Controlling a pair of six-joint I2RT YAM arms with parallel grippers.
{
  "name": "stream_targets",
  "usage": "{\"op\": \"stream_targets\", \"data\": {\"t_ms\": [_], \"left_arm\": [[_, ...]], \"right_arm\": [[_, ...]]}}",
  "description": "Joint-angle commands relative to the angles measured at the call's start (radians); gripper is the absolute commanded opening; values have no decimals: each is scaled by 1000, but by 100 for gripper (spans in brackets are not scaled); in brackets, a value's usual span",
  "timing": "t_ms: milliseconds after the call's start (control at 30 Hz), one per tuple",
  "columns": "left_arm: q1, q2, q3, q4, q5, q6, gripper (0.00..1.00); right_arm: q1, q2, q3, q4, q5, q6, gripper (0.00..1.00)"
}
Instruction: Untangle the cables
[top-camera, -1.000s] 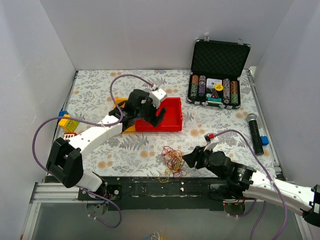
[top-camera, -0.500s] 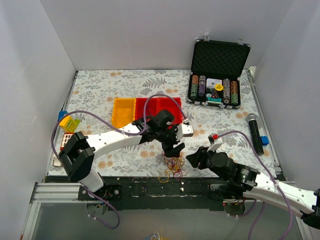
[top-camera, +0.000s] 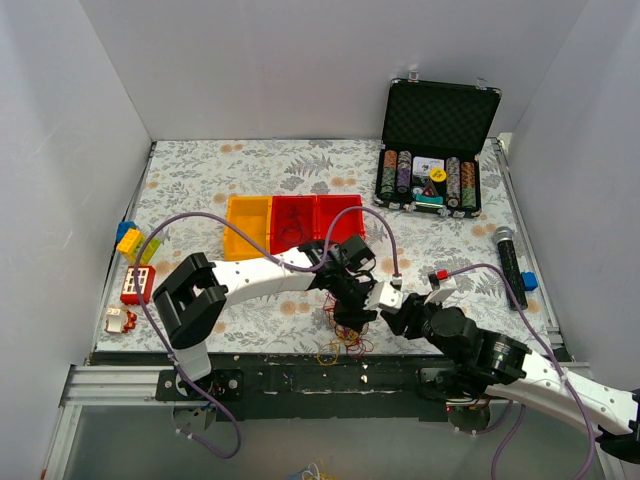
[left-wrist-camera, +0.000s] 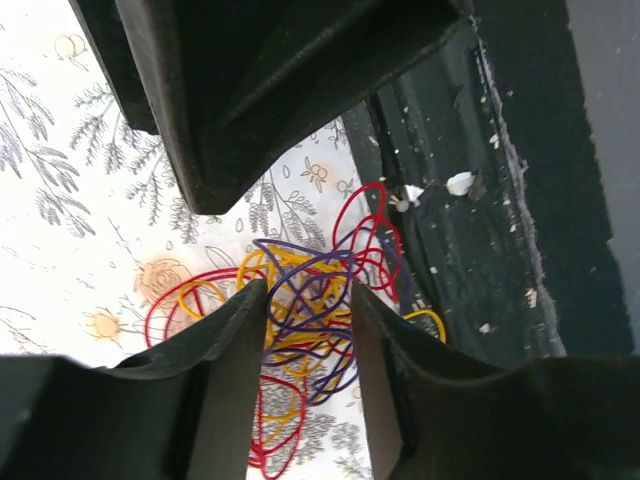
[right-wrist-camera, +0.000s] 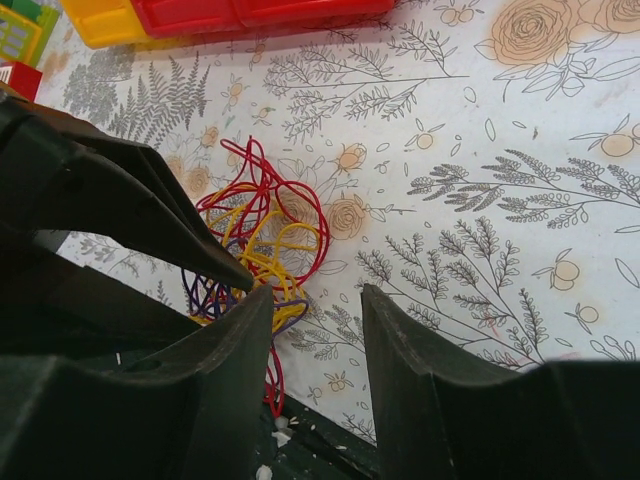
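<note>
The cables (top-camera: 346, 336) are a small tangle of thin red, yellow and purple loops at the table's near edge. They also show in the left wrist view (left-wrist-camera: 312, 268) and the right wrist view (right-wrist-camera: 268, 228). My left gripper (top-camera: 350, 314) is low over the tangle and open, and its fingers (left-wrist-camera: 307, 292) straddle purple and yellow loops without closing on them. My right gripper (top-camera: 393, 310) is open and empty just right of the tangle. In the right wrist view (right-wrist-camera: 316, 292) its left finger is next to the loops, with the left gripper's fingers (right-wrist-camera: 150, 215) close beside it.
Red bins (top-camera: 320, 218) and a yellow bin (top-camera: 247, 225) sit behind the tangle. An open poker chip case (top-camera: 432, 182) is at the back right. A microphone (top-camera: 510, 266) and blue block (top-camera: 529, 281) lie on the right, toy blocks (top-camera: 135, 284) on the left. The dark front rail (left-wrist-camera: 470, 250) borders the tangle.
My left arm swung from the red bin forward and down onto the tangle. My right gripper barely moved.
</note>
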Motion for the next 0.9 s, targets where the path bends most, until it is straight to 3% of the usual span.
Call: {"op": "stream_targets", "data": {"t_ms": [0, 200, 233, 533, 600, 667, 733, 867], "left_arm": [[1, 12, 63, -19, 30, 79, 31], [1, 5, 78, -1, 4, 71, 1], [1, -3, 77, 9, -6, 62, 0], [33, -152, 89, 33, -140, -99, 0], [52, -187, 112, 24, -174, -136, 0], [67, -238, 109, 44, -216, -183, 0], [82, -285, 88, 85, -259, -234, 0], [82, -367, 33, 187, -388, -335, 0]], "right_arm": [[4, -12, 52, -24, 31, 12, 48], [5, -13, 50, -27, 27, 18, 47], [4, -12, 47, -25, 24, 17, 47], [4, -16, 49, -24, 17, 8, 47], [4, -25, 46, -10, 5, -9, 52], [4, -35, 41, 27, -10, -35, 65], [4, -35, 44, 62, -22, -66, 72], [4, -30, 49, 172, -44, -168, 77]]}}
